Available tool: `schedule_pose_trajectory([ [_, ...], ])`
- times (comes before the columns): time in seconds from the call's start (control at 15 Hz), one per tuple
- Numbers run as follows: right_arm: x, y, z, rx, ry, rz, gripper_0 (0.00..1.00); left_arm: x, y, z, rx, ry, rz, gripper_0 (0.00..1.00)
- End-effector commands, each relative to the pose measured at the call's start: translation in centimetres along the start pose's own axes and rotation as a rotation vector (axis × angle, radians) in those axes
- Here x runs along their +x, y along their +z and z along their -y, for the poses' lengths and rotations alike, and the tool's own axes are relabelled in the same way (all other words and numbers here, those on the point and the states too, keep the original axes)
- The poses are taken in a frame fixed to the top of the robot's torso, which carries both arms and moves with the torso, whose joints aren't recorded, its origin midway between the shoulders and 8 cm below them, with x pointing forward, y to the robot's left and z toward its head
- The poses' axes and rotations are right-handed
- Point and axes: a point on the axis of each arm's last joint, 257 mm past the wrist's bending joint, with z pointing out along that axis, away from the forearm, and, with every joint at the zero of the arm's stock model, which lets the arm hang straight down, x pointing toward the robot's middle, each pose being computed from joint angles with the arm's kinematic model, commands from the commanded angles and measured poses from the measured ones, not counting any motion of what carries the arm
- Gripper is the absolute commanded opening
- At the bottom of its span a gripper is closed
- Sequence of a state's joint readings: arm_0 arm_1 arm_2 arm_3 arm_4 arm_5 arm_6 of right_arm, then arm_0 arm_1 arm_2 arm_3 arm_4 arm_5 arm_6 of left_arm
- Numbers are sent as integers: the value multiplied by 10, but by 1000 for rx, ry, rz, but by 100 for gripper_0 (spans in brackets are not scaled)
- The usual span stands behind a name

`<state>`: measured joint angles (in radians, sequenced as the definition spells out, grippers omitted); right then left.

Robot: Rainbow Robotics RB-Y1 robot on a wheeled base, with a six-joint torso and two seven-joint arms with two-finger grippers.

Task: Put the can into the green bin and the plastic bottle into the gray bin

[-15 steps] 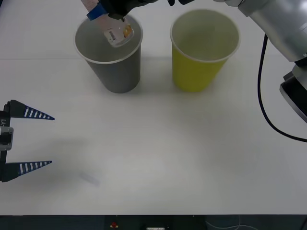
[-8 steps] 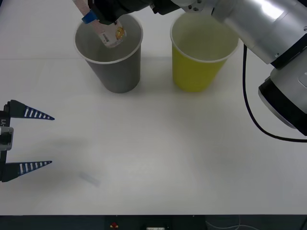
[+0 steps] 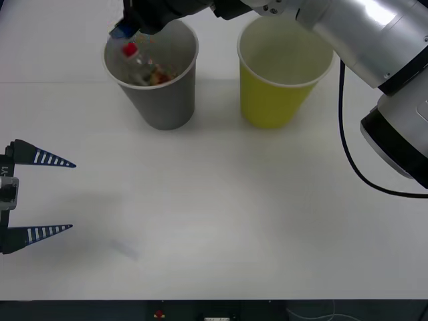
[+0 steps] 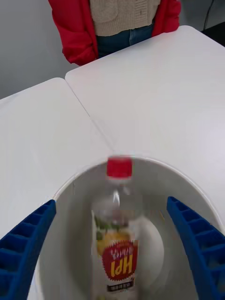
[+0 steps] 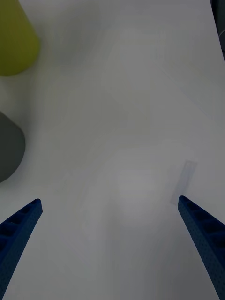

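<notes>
Right gripper (image 4: 112,262) sits over the mouth of the gray bin (image 3: 160,100), jaws spread wide, gripping nothing. The plastic bottle (image 4: 115,234) is free between the blue fingers (image 4: 26,243), inside the bin, red cap up toward the rim on the front view's left side, body slanting down toward the bottom. We cannot tell whether it has settled or is in mid-drop.

Our read: bottle step at the point of release. To finish it cleanly, we lift the right gripper straight up, jaws kept apart, so neither finger catches the white rim and tips the light paper cup. We clear the rim fully before swinging sideways; the green bin (image 3: 284,73) stands just beside it and is as easy to knock.

Green bin looks empty from above; no can on the tabletop (image 3: 234,214). Left gripper (image 3: 37,194) waits at the near left edge, jaws open, holding nothing.
</notes>
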<state>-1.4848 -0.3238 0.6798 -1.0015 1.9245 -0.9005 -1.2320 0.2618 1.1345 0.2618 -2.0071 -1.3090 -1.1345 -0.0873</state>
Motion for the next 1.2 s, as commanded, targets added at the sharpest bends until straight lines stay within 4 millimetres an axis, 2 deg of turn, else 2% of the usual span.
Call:
schedule_pose_trajectory([
  [0.07,-2,-6,4,1,0,6,100,0,0,0,0,0,0,100],
  [0.13,-5,-12,6,1,-9,9,100,0,0,0,0,0,0,100],
  [0.4,-4,-67,6,-80,-30,-12,100,0,0,0,0,0,0,100],
  [0.6,4,-108,8,-144,-39,22,100,0,0,0,0,0,0,100],
  [0.8,38,-138,9,-154,-45,47,100,0,0,0,0,0,0,100],
  [1.2,114,-205,-9,-114,-116,66,100,0,0,0,0,0,0,100],
])
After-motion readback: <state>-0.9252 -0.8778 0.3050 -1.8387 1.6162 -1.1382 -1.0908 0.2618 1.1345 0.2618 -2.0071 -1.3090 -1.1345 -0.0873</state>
